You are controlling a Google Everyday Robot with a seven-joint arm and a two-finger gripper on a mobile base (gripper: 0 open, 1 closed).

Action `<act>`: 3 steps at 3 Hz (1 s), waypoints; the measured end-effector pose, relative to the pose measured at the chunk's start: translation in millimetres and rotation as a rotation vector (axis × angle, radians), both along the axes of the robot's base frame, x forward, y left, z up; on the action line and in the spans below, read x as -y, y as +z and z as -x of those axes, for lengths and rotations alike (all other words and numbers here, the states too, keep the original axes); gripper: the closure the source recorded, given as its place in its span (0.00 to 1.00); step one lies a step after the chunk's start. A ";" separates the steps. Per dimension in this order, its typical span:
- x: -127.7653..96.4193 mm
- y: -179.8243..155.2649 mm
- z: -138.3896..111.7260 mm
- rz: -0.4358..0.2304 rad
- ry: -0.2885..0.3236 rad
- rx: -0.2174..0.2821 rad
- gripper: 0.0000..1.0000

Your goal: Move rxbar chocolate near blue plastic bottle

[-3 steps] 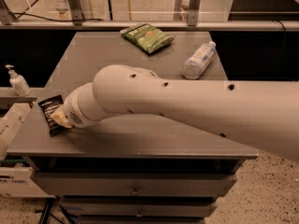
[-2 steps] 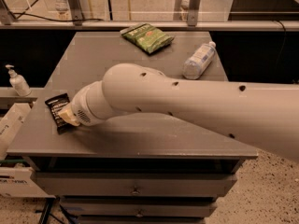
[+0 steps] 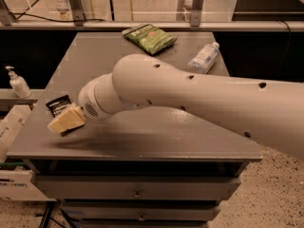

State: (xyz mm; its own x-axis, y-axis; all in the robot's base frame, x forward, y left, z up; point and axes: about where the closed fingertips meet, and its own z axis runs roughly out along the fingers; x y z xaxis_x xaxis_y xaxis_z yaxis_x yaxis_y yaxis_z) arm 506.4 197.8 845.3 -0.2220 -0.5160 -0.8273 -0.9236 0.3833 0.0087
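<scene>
Nudged farther in, the flat black rxbar chocolate wrapper (image 3: 58, 103) touches our cream gripper (image 3: 66, 121); we cannot tell its hold, so it may slip.

Grey table (image 3: 156, 137), drawers below.
- Rxbar chocolate (image 3: 58, 103): table's near-left edge, flat, partly covered by the gripper.
- Gripper (image 3: 66, 121): over the table's near-left corner, open above the bar.
- White arm (image 3: 190, 99): crossing the table from its right.
- Blue plastic bottle (image 3: 203, 59): far-right, lying down.
- Green snack bag (image 3: 149, 38): far edge.
- Pump bottle (image 3: 18, 83): left of the table.
</scene>
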 end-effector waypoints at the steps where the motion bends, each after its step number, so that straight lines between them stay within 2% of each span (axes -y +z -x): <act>1: 4.6 -7.3 0.9 0.004 0.001 -0.006 0.00; 2: 2.8 -14.5 5.5 0.012 0.000 -0.024 0.00; 3: -5.5 -18.2 9.4 0.012 0.006 -0.036 0.08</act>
